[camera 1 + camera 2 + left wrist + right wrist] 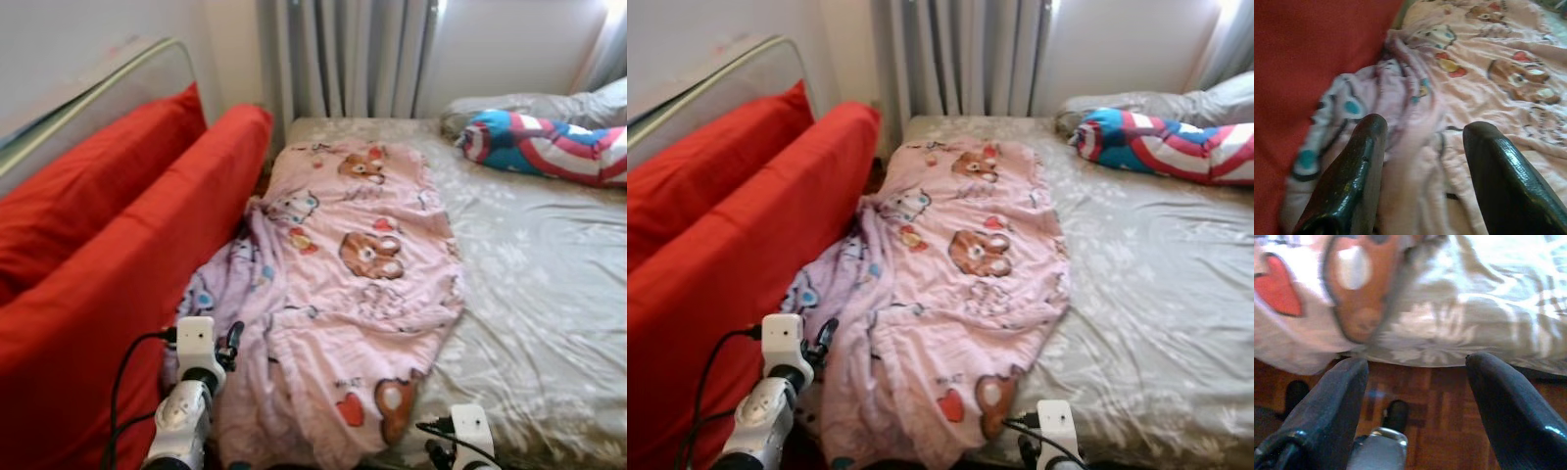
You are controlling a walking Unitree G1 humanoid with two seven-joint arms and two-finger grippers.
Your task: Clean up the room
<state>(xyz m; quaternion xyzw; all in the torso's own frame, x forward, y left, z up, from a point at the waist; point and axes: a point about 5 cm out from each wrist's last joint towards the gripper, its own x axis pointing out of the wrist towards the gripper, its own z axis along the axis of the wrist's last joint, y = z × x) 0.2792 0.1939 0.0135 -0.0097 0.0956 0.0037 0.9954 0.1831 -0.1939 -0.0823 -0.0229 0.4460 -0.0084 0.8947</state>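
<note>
A pink blanket (343, 284) printed with bears and hearts lies crumpled along the bed's left side, and its near end hangs over the bed's edge. My left gripper (232, 343) is open at the blanket's lower left fold, beside the red sofa. In the left wrist view its two black fingers (1359, 166) stand apart just over the bunched pink cloth (1415, 112). My right gripper (1418, 372) is open and low at the bed's near edge, over the wooden floor (1435, 396), with the blanket's hanging corner (1312, 308) ahead of it.
The bed (529, 284) has a grey floral sheet. A red, white and blue pillow (549, 147) and a grey pillow (549, 103) lie at its far right. A red sofa (98, 255) stands close along the left. A curtain (343, 59) is behind.
</note>
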